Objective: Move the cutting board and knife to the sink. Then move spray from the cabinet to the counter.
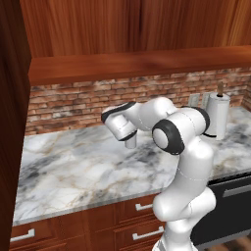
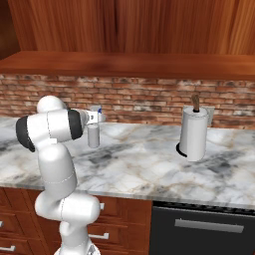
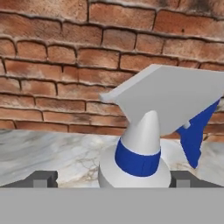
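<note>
The spray (image 3: 144, 131), a pale grey bottle with a blue collar and blue trigger, stands upright on the marble counter (image 1: 73, 171) near the brick wall. My gripper (image 3: 113, 178) is open, with a dark fingertip on each side of the bottle's shoulder and a gap on the left side only. From the base cameras the spray (image 1: 131, 142) (image 2: 93, 136) shows just under my hand, and the gripper (image 2: 97, 118) sits level with its top. Wooden cabinet (image 1: 137, 24) fronts hang above the counter. The cutting board, knife and sink are out of view.
A white paper-towel roll (image 2: 193, 132) (image 1: 217, 116) on a dark stand sits at the back right of the counter. A black appliance front (image 2: 209, 229) lies below the counter on the right. A dark wooden panel (image 1: 10, 122) borders the left.
</note>
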